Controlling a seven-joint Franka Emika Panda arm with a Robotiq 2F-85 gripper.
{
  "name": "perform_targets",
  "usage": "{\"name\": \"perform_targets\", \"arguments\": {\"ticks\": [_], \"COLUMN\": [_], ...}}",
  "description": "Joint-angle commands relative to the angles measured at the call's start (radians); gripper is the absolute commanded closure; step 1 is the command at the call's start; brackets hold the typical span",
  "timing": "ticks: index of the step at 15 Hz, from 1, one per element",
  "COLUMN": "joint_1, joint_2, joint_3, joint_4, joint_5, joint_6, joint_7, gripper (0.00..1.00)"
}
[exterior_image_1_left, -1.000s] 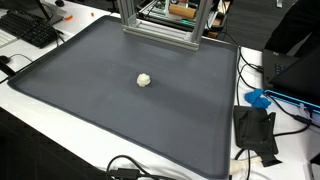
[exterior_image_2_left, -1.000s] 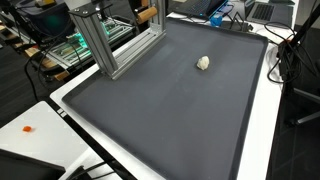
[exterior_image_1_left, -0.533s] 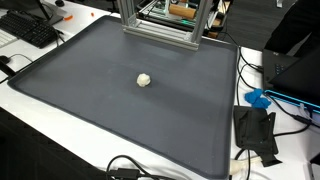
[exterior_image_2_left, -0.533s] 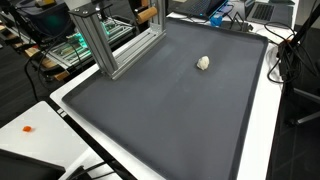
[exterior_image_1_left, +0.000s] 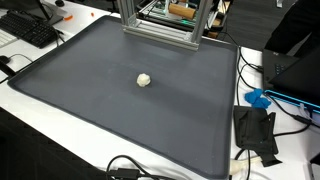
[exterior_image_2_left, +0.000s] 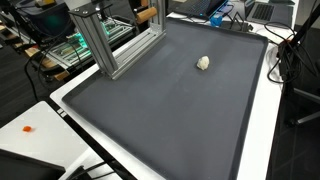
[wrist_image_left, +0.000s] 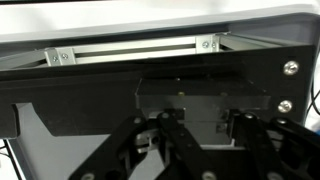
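A small whitish crumpled lump (exterior_image_1_left: 144, 79) lies alone on the dark grey mat (exterior_image_1_left: 90, 100); both exterior views show it (exterior_image_2_left: 203, 63). The arm and gripper do not appear in either exterior view. In the wrist view the gripper's dark linkage (wrist_image_left: 205, 165) fills the lower part, and its fingertips are near the middle of the view. It faces a dark plate beside an aluminium bar with brackets (wrist_image_left: 130, 50). A dark block shows between the fingers. The lump is out of the wrist view.
An aluminium frame (exterior_image_1_left: 160, 25) stands at the mat's far edge (exterior_image_2_left: 115, 40). A black keyboard (exterior_image_1_left: 30, 28), a blue object (exterior_image_1_left: 258, 98), a black holder (exterior_image_1_left: 255, 130) and cables (exterior_image_1_left: 130, 170) lie around the mat. A small orange bit (exterior_image_2_left: 27, 129) sits on the white table.
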Motion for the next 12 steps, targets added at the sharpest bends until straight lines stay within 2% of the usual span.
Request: {"name": "perform_targets", "arguments": {"ticks": [1, 7, 12], "joint_1": [0.009, 0.010, 0.004], "joint_2": [-0.020, -0.015, 0.011], "joint_3": [-0.003, -0.004, 0.004], "joint_4": [-0.022, 0.003, 0.076], "joint_5": [0.022, 0.010, -0.017], "joint_6": [-0.004, -0.011, -0.015], "joint_7": [0.010, -0.008, -0.020], "gripper": [0.78, 0.78, 0.78]}}
